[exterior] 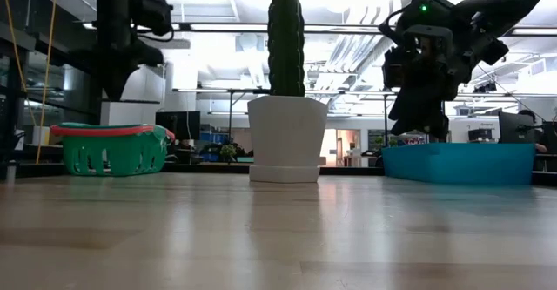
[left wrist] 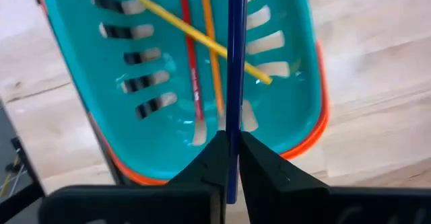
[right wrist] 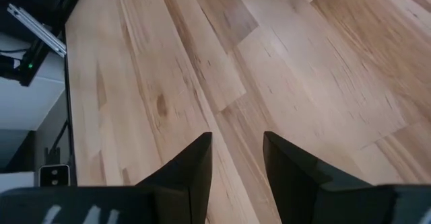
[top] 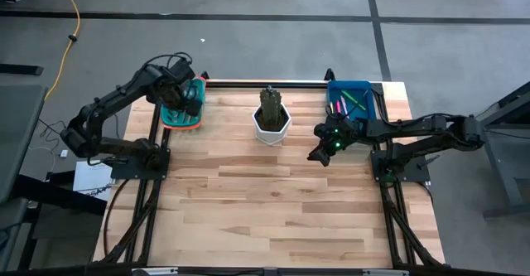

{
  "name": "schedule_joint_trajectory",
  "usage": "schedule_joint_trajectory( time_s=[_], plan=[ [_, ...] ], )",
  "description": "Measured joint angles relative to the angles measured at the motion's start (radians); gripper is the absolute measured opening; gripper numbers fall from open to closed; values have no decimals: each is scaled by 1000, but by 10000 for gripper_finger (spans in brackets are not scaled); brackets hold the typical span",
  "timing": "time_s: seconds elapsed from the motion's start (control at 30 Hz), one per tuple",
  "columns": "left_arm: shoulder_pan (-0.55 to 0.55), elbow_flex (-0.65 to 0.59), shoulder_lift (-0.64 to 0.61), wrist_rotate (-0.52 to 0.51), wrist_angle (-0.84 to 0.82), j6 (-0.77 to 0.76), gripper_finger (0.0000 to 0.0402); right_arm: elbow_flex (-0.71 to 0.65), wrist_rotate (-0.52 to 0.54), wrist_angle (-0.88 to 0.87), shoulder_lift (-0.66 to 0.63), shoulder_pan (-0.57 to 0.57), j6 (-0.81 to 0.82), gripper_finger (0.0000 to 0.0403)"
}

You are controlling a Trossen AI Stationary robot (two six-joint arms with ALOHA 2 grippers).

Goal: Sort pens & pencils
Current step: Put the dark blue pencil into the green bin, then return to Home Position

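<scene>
Dark pencil (left wrist: 234, 83) pinched between left gripper (left wrist: 231, 158) fingers — above teal basket (left wrist: 296, 126).

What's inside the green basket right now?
The green basket holds a yellow pencil, an orange one and a red one. The left gripper hides part of the basket with its dark blue pencil.

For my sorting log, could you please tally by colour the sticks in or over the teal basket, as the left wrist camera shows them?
yellow stick: 1
orange stick: 1
red stick: 1
dark blue stick, held in the left gripper: 1
Total: 4
</scene>
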Motion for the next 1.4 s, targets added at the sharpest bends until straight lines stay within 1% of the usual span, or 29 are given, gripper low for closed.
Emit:
schedule_joint_trajectory(
  time_s=[0.13, 0.27, 0.47, 0.73, 1.03, 1.1, 1.17, 1.4],
  plan=[
    [34, 0, 0, -3, -9, 29, 19, 0, -1, 0, 0, 0, 18, 124],
    [60, 0, 0, -30, -2, 23, 19, 0, -2, 0, 0, 1, 39, 124],
    [102, 0, 3, -23, 11, 32, 19, 0, -2, 0, 0, 1, 44, 124],
    [102, 0, 9, -12, 58, 27, 19, 0, -1, 0, 0, 1, 44, 124],
    [100, -1, 83, 16, 58, 52, 20, 0, 0, 0, 0, 1, 45, 124],
    [100, -1, 93, 15, 59, 57, 28, 0, 0, 0, 0, 1, 45, 124],
    [100, -1, 95, 11, 63, 61, 44, 0, 0, 0, 0, 1, 44, 124],
    [100, -1, 96, -4, 86, 84, 120, 0, 1, 0, 0, 1, 44, 124]
  ],
)
